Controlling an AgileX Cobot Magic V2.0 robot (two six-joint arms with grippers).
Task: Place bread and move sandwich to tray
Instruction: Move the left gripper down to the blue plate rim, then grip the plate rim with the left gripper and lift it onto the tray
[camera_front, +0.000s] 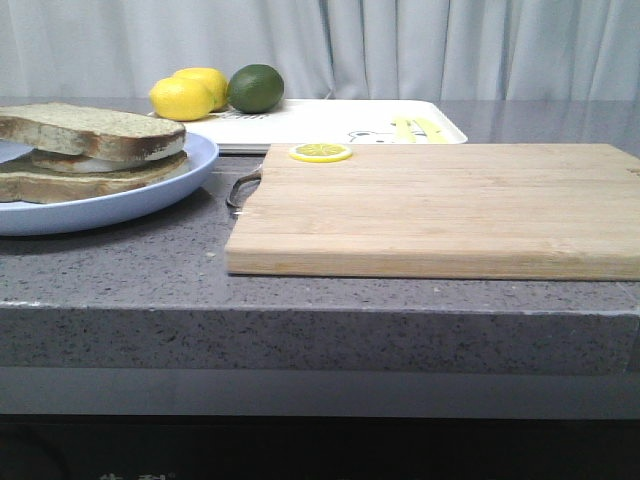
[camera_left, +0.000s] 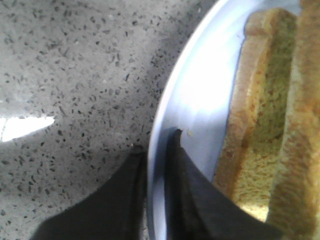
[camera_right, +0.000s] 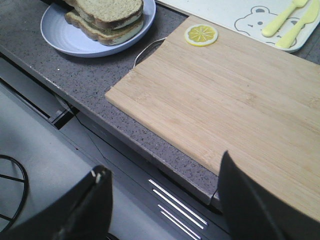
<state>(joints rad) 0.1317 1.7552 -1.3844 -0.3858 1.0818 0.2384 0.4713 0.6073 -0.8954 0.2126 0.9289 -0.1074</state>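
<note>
The pale blue plate (camera_front: 150, 195) sits on the counter at the left and carries the sandwich (camera_front: 70, 165). The bare bread slice (camera_front: 90, 130) lies on top of it, with white egg showing between the slices. My left gripper (camera_left: 158, 141) is shut on the plate's rim (camera_left: 200, 90), one finger inside the plate and one outside, next to the toast (camera_left: 260, 125). My right gripper (camera_right: 162, 164) is open and empty, over the counter's front edge. The white tray (camera_front: 330, 125) lies at the back. Neither gripper shows in the front view.
A light wooden cutting board (camera_front: 440, 205) with a metal handle loop fills the middle and right. A lemon slice (camera_front: 320, 152) lies on its far left corner. Two lemons (camera_front: 185, 95) and an avocado (camera_front: 255, 88) sit by the tray's far left.
</note>
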